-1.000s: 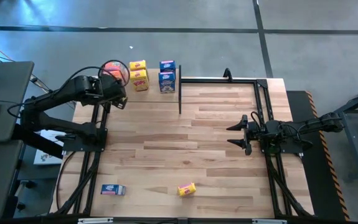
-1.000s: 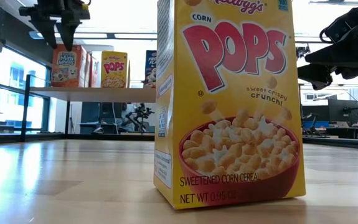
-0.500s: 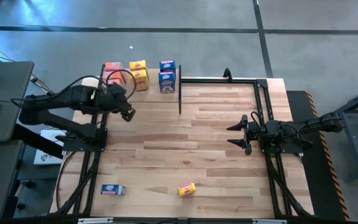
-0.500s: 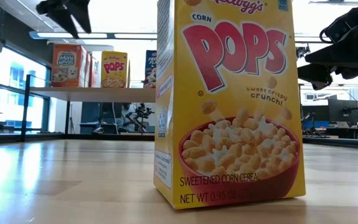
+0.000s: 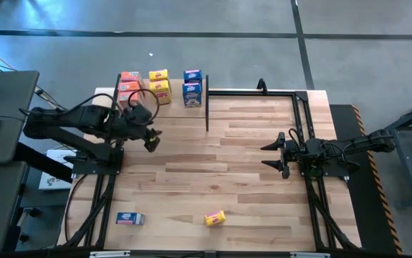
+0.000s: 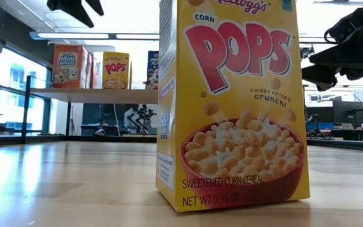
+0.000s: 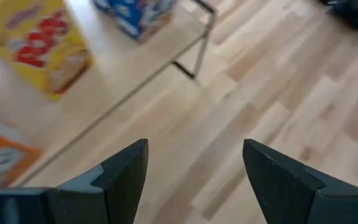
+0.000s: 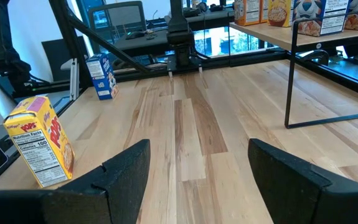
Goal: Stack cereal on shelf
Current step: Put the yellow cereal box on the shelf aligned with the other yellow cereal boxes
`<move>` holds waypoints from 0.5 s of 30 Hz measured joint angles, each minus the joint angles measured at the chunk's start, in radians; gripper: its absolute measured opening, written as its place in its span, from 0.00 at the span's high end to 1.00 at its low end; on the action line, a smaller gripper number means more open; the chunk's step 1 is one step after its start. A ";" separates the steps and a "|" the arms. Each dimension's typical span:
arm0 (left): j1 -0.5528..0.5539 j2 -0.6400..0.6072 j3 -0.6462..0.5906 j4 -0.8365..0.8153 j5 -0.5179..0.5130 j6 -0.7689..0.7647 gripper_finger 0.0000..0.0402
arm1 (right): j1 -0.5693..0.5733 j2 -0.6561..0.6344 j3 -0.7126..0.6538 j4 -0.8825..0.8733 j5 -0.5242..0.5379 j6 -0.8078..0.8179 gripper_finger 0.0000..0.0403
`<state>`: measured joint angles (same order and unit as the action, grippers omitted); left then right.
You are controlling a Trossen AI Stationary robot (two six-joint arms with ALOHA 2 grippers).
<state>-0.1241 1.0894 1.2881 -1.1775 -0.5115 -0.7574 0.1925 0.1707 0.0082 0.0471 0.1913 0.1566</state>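
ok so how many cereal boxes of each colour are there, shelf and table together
orange-red boxes: 3, all on the shelf, the nearest one partly hidden by the left arm
yellow boxes: 3, with 2 on the shelf and 1 on the table
blue boxes: 3, with 2 on the shelf and 1 on the table
total: 9

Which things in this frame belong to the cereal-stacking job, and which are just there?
Job:
- small cardboard cereal boxes on the shelf
- yellow Corn Pops box on the table
- blue cereal box on the table
- light-wood shelf with black metal posts
- open left gripper

Just there:
- open right gripper, waiting
- plank tabletop
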 joint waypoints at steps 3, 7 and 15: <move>-0.029 0.001 0.000 0.040 0.011 0.000 0.37 | 0.000 0.000 0.000 0.000 0.000 0.000 0.35; -0.065 0.013 0.000 0.089 0.042 0.000 0.37 | 0.000 0.000 0.000 0.000 0.000 0.000 0.35; -0.124 0.050 0.001 0.171 0.085 0.000 0.37 | 0.000 0.000 0.000 0.003 0.000 0.000 0.35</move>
<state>-0.2477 1.1393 1.2895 -1.0064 -0.4265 -0.7578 0.1921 0.1707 0.0082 0.0498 0.1917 0.1566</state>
